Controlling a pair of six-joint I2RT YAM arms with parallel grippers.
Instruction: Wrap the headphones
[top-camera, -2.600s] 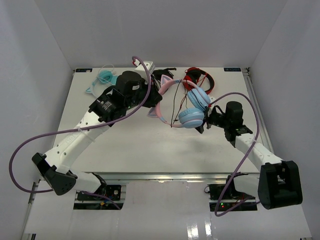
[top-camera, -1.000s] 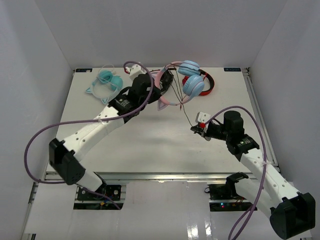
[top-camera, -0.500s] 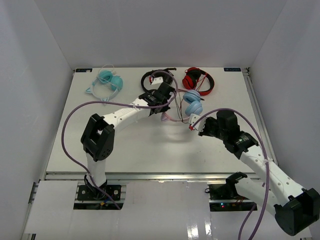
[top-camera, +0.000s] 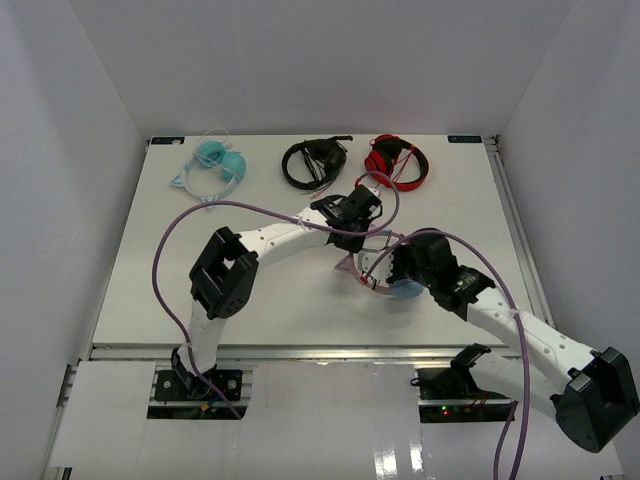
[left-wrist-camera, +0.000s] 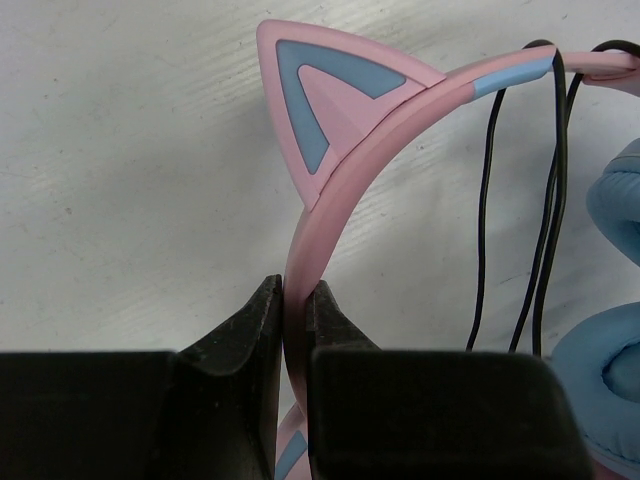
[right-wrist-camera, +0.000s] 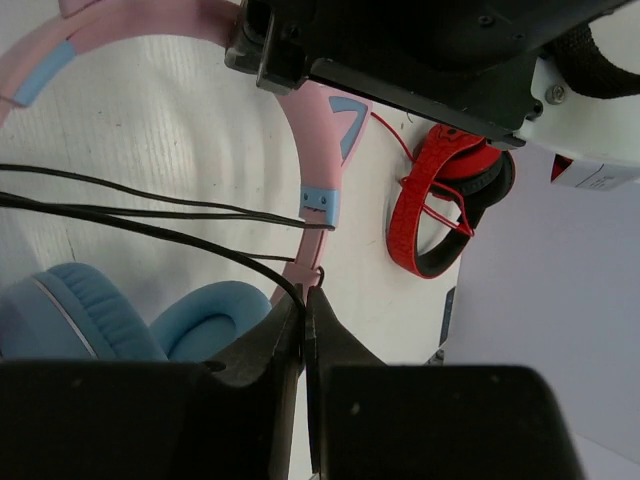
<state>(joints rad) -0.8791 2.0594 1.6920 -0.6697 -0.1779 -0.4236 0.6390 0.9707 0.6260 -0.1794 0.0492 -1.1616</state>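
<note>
The headphones (top-camera: 352, 266), with a pink cat-ear headband (left-wrist-camera: 330, 190), light blue ear cups (right-wrist-camera: 100, 310) and a thin black cable (left-wrist-camera: 545, 200), sit just above the middle of the table near its front. My left gripper (left-wrist-camera: 297, 290) is shut on the pink headband below the cat ear (left-wrist-camera: 320, 100). My right gripper (right-wrist-camera: 304, 300) is shut on the black cable beside the ear cups. In the top view the left gripper (top-camera: 365, 238) and the right gripper (top-camera: 392, 272) stand close together over the headphones, and most of the cups are hidden under the right wrist.
All-teal cat-ear headphones (top-camera: 212, 165), black headphones (top-camera: 313, 162) and red headphones (top-camera: 398, 162) lie along the back edge of the white table (top-camera: 200, 280). White walls close in the left, right and back. Purple arm cables loop above the table.
The left gripper has carried the headphones from the back of the table toward the near middle. The right gripper has closed in on the ear cups along the cable.
</note>
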